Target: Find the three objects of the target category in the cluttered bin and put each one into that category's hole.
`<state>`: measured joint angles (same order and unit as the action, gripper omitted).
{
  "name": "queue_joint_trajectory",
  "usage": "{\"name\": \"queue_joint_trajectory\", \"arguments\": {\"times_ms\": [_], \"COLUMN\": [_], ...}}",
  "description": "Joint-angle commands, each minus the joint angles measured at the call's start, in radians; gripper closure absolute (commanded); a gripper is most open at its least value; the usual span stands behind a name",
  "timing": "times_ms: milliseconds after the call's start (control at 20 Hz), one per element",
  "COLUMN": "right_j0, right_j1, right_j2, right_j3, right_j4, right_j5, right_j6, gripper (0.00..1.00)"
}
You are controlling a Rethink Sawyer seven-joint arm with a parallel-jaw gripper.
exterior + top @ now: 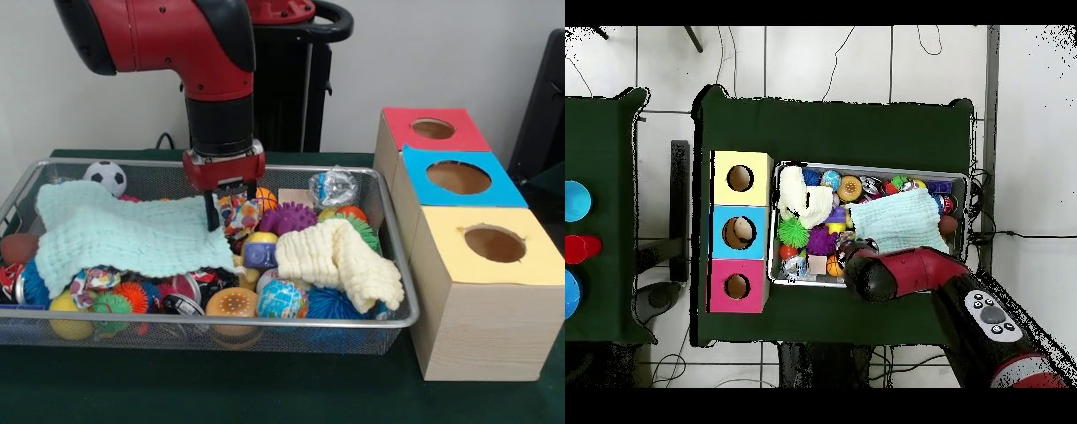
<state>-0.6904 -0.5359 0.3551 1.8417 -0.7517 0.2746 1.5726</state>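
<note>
A wire mesh bin (212,322) holds a heap of toys: a purple spiky ball (288,217), a soccer ball (108,177), an orange ball (265,200), a globe-print ball (284,299) and several others. A pale green cloth (124,231) covers the left half and a cream cloth (340,256) lies at the right. My gripper (231,205) hangs low in the bin at the green cloth's right edge, open, one finger (212,212) touching the cloth. In the overhead view the arm (905,272) hides the gripper beside the green cloth (907,222).
A wooden box stands right of the bin with a red-topped hole (433,129), a blue-topped hole (458,177) and a yellow-topped hole (494,244). A foil-wrapped item (333,187) sits at the bin's back right. A green table cover (265,389) lies under everything.
</note>
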Motion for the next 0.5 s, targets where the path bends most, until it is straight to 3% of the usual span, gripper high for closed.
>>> {"name": "queue_joint_trajectory", "arguments": {"times_ms": [50, 500], "right_j0": [0.054, 0.046], "right_j1": [0.085, 0.128], "right_j2": [-0.051, -0.056], "right_j3": [0.019, 0.003], "right_j4": [-0.076, -0.08], "right_j5": [0.014, -0.032], "right_j6": [0.038, 0.026], "gripper": [0.0, 0.0]}}
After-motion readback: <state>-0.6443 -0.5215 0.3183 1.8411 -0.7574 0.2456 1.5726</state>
